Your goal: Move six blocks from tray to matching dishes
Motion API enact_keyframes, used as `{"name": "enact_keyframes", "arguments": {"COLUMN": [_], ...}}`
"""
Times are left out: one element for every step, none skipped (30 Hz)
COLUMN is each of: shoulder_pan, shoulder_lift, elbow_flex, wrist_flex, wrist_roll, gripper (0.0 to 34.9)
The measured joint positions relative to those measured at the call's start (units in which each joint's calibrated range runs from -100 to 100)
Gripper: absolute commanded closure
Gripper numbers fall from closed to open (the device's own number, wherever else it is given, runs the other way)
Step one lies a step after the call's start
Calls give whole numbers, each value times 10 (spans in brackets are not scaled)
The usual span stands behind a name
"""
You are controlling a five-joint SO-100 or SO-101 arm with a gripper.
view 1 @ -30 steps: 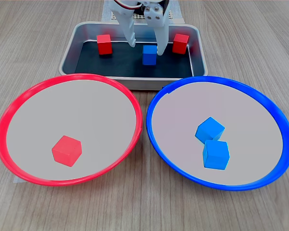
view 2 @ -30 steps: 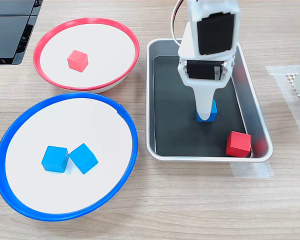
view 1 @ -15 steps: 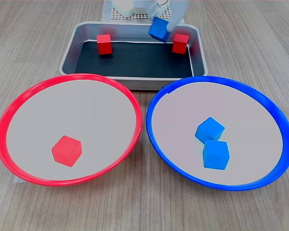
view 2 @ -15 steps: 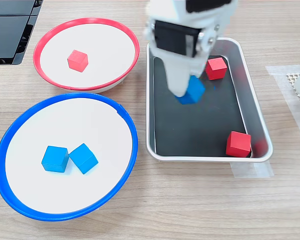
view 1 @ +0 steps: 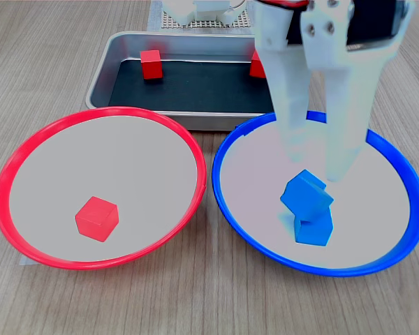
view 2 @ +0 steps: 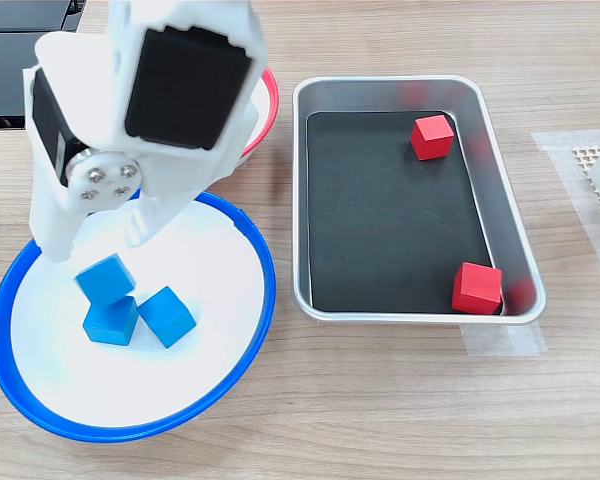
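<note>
Second exterior view shows your gripper [view 2: 95, 250] spread apart above the blue dish [view 2: 242, 352], its blue block [view 2: 105, 278] lying tilted atop another. Lift straight up so you don't nudge it, then fetch a red block [view 2: 432, 136] from the tray [view 2: 298, 190].

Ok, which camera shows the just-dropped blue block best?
The second exterior view: the third blue block lies tilted on another, below the open gripper. In the first exterior view it shows too, hiding most of the cube beneath.
</note>
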Motion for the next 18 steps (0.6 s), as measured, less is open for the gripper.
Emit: {"name": "enact_keyframes", "arguments": {"shoulder_pan": [0,0,0,0,0,0,6,8,16,22,29,31,30,22,20,11,-10,-25], "shoulder_lift": [-3,-8,-20,-38,-61,-95,-146,-161,-196,-220,-257,-293,-328,-377,-389,-426,-444,-454], "elbow_flex": [11,20,43,65,91,126,185,206,251,284,338,396,451,535,556,613,641,657], "wrist_flex": [-1,-1,0,4,11,28,55,65,83,94,106,113,117,118,118,114,119,113], "wrist_roll": [0,0,2,4,4,6,9,10,10,10,10,4,-4,-27,-36,-66,-90,-107], "gripper": [213,233,269,304,323,346,346,346,346,346,346,346,346,346,346,346,346,346]}}
